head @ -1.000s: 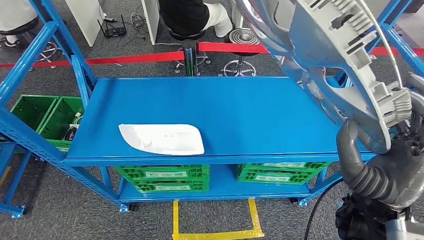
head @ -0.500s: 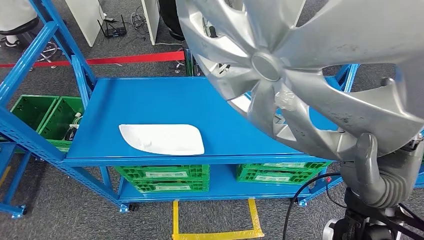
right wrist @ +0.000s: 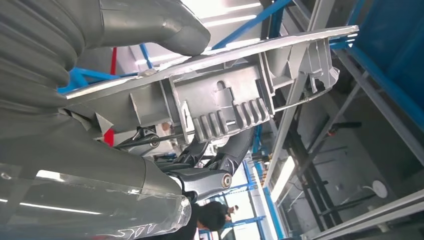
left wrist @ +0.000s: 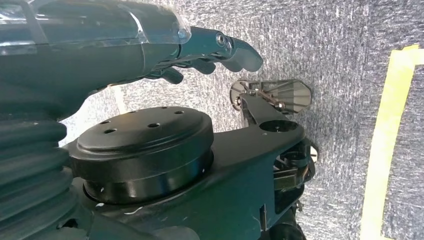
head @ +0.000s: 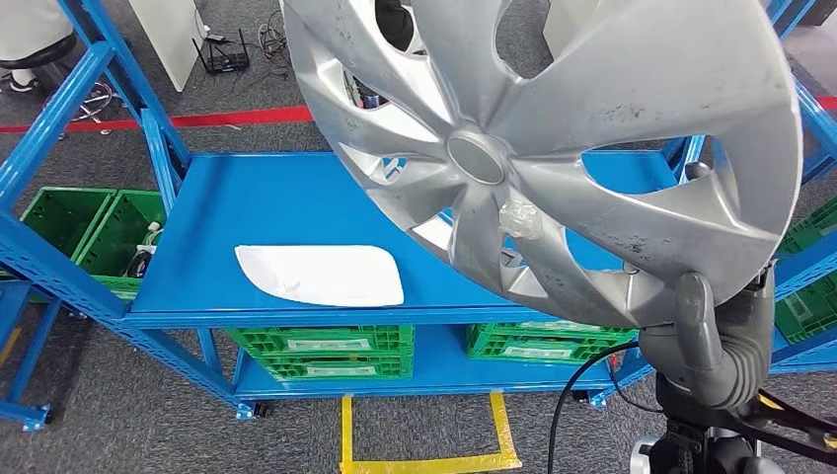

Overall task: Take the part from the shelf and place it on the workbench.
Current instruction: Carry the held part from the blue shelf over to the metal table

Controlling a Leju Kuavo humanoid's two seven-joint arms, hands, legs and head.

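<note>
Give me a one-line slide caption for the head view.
Right hand grips a silver wheel cover by its rim above the blue workbench, beside a white part.

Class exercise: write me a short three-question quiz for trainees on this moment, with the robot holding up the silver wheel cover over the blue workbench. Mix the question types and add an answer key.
1. True or false: the wheel cover already lies flat on the blue workbench.
2. Multiple choice: which hand grips the wheel cover's rim? A) the left hand B) the right hand C) a person's hand
3. Fill in: the white part lying on the workbench sits near its ____ edge, as the head view shows it.

Key
1. False: it is held up in the air, tilted, its face toward the camera.
2. B: its thumb presses the cover's face and its fingers lie behind the rim.
3. Front.
</note>
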